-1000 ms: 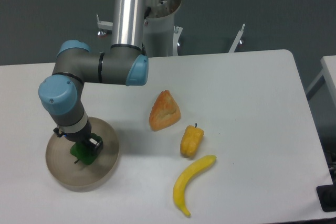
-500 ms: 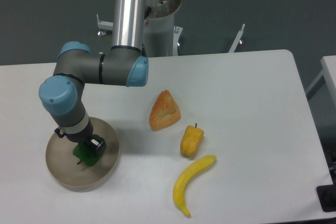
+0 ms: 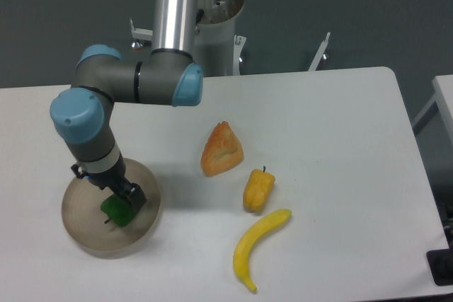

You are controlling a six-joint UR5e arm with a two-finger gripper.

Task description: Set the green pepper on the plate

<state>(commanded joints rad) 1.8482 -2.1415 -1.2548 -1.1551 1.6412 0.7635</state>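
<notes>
Fixed camera, arm: the grey-and-blue UR5e reaches down from the rear of the table (image 3: 340, 125), wrist bent over the near-left area.

Fixed camera, claw: the gripper (image 3: 122, 199) sits low over the plate (image 3: 85, 235), just above the green pepper (image 3: 115, 208). The wrist housing hides the fingertips, but the claw is open and has let go of the pepper.

Fixed camera, task item: the green pepper lies inside the plate's rim, near the middle and slightly toward the right side, apparently resting on the plate surface. Its dark stem points to the near left.

Reason for position: judged from the layout, the pepper is at its goal, and the claw is low because this is the set-down point. What appears to remain is lifting clear.

Materials, task items: the pepper is bright green, lumpy and glossy, like moulded plastic. The plate is round, shallow, matte beige-grey, with a low raised rim.

Fixed camera, other items: an orange wedge-shaped bread piece (image 3: 221, 149) lies near the table centre; a yellow-orange pepper (image 3: 258, 189) stands just in front of it; a curved yellow banana (image 3: 257, 247) lies nearest the front edge. All are well apart from the plate.

Surface: the table is smooth, white and matte.
</notes>
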